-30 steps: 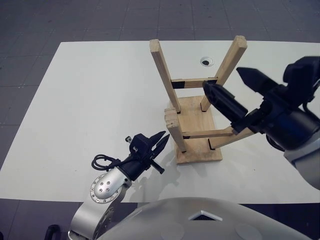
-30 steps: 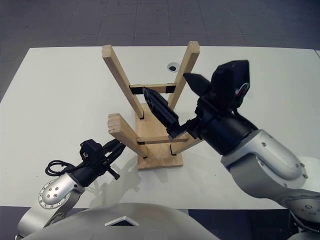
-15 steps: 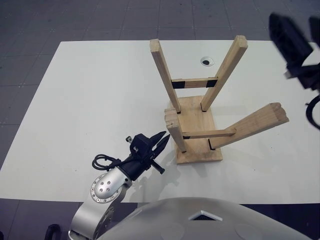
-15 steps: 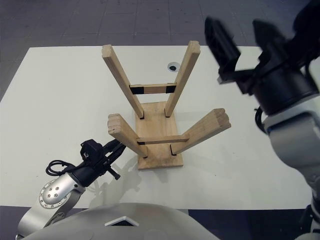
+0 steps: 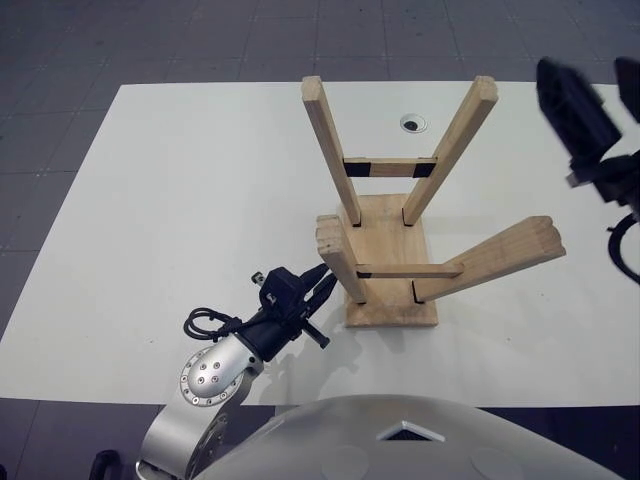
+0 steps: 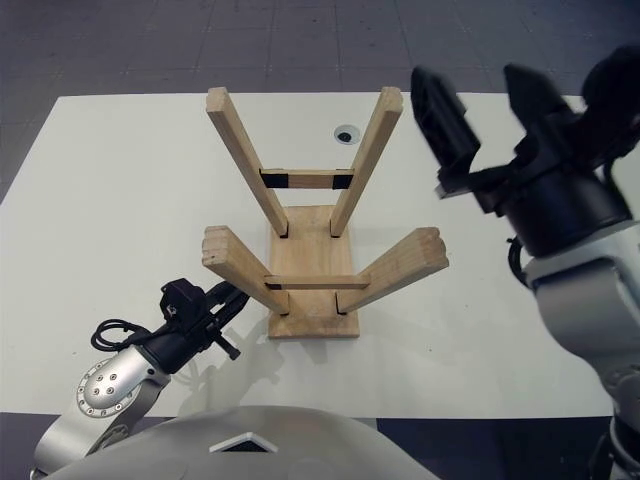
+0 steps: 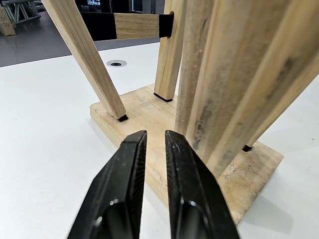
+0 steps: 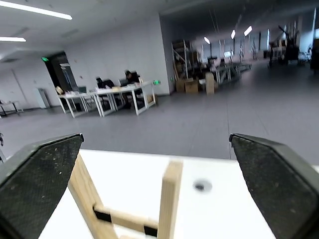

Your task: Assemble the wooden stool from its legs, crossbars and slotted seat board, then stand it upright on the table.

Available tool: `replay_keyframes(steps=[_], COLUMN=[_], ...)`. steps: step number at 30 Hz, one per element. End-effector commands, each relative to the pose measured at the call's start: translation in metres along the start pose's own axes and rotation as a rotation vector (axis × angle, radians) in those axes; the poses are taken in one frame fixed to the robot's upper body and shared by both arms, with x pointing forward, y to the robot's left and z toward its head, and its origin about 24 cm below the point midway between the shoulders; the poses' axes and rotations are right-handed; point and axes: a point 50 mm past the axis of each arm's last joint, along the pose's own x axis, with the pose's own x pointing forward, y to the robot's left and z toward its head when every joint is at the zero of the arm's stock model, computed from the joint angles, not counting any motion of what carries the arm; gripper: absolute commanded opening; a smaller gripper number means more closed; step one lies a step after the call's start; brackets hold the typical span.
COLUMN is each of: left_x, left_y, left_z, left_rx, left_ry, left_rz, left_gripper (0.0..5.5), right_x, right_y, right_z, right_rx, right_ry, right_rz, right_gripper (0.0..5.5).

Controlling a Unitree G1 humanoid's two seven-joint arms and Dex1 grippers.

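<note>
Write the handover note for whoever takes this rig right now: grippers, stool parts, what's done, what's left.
Stool: upside down, seat board flat on the table, four legs pointing up, two crossbars between them.
Left gripper: low over the table beside the near-left leg, fingers nearly together, holding nothing.
Right gripper: open, empty, raised to the right of the stool.
Done: the stool looks assembled.
Left: turn it over and stand it on its legs.
</note>
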Motion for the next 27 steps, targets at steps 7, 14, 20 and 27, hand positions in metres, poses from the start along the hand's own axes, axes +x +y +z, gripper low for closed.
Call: replay_keyframes(steps=[7,14,20,27], left_x=[-0.002,-0.002,0.000,-0.001], left_y=[0.000,-0.001,-0.001,0.004], left_z=[0.001,-0.001,-0.002,-0.006], left_rx=[0.008,0.003,0.003,0.027], left_ry=[0.008,0.013,0.013,0.037], left_rz=[-0.003,-0.001,0.000,0.008], left_gripper=[0.70,0.70,0.70,0.70], right_x=[-0.025,-0.034,-0.018,-0.014], right_y=[0.020,0.032,0.028,-0.012], right_z=[-0.047,-0.085,-0.049,0.015], right_rx=[0.136,0.148,0.081,-0.076], right_ry=[0.260,0.402,0.194,-0.079], right_rz=[0.065,0.083,0.090,-0.075], right_gripper=[5.48,5.48,5.48,5.48])
